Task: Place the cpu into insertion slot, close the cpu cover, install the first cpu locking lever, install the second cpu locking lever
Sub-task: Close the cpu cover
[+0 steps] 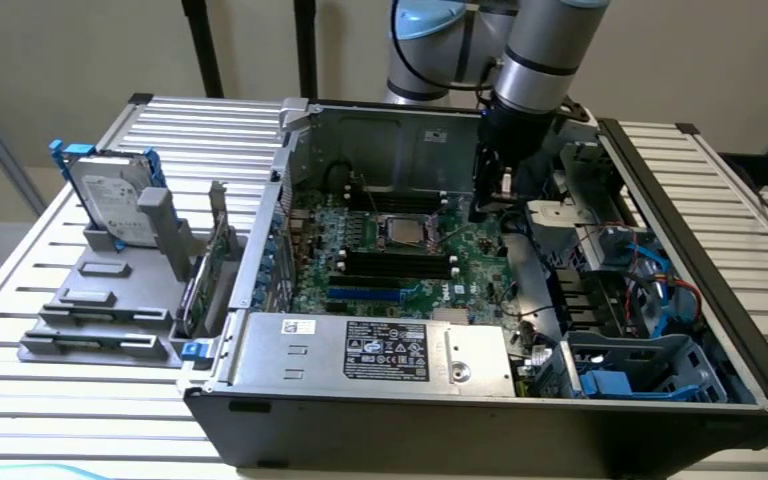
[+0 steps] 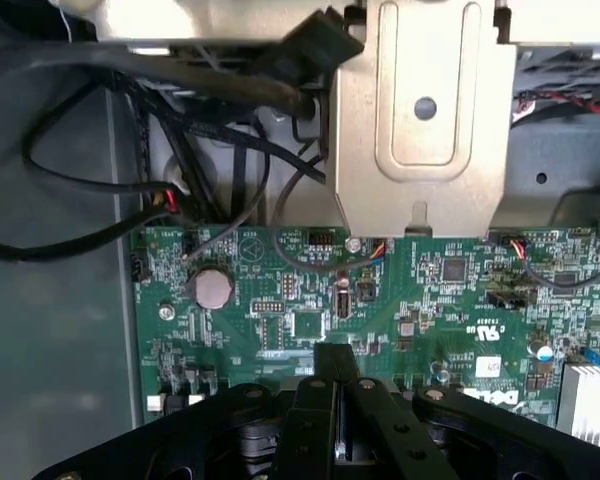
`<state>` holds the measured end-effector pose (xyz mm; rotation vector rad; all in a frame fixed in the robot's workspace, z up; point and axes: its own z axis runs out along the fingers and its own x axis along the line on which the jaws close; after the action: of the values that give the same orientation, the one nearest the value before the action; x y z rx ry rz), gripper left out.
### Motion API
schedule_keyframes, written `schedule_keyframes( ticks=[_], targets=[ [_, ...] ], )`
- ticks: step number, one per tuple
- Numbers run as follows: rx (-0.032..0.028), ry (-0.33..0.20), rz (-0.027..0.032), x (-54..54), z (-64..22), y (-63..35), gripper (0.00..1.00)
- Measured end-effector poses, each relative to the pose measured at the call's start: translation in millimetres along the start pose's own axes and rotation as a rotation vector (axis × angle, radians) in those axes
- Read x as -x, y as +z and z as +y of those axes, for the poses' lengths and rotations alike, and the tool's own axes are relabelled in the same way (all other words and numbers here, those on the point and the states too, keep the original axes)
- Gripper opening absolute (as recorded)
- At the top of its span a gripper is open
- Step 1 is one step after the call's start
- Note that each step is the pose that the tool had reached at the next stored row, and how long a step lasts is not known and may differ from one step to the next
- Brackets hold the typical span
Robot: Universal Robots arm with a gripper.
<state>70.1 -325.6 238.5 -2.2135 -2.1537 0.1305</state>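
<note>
While the exterior view puts the insertion slot (image 1: 404, 230) mid-board, apart from the claw (image 1: 490, 195) on the exterior view's right of it, you risk snagging the black cables (image 2: 130, 190) or scraping the green board (image 2: 430, 290), since the wrist view shows the claw (image 2: 337, 370) low over it, pinched fully together with nothing visibly held.

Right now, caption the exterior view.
Shut gripper inside the open computer case, to the exterior view's right of the insertion slot.

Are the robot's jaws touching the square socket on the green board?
Apart. In the exterior view, green board shows between the socket and the jaws.
</note>
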Motion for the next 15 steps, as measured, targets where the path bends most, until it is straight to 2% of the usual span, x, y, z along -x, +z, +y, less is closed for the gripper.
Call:
schedule_keyframes(
  ticks=[3,4,9,15],
  targets=[
    [-0.0269,0.000,-0.0012,0.0,-2.2,0.3,0.11],
    [-0.0310,-0.001,-0.0015,0.0,-3.9,0.4,0.11],
    [-0.0386,-0.001,-0.0019,0.5,-16.3,1.6,0.11],
    [-0.0460,-0.001,-0.0021,1.7,-34.9,3.4,0.11]
  ],
)
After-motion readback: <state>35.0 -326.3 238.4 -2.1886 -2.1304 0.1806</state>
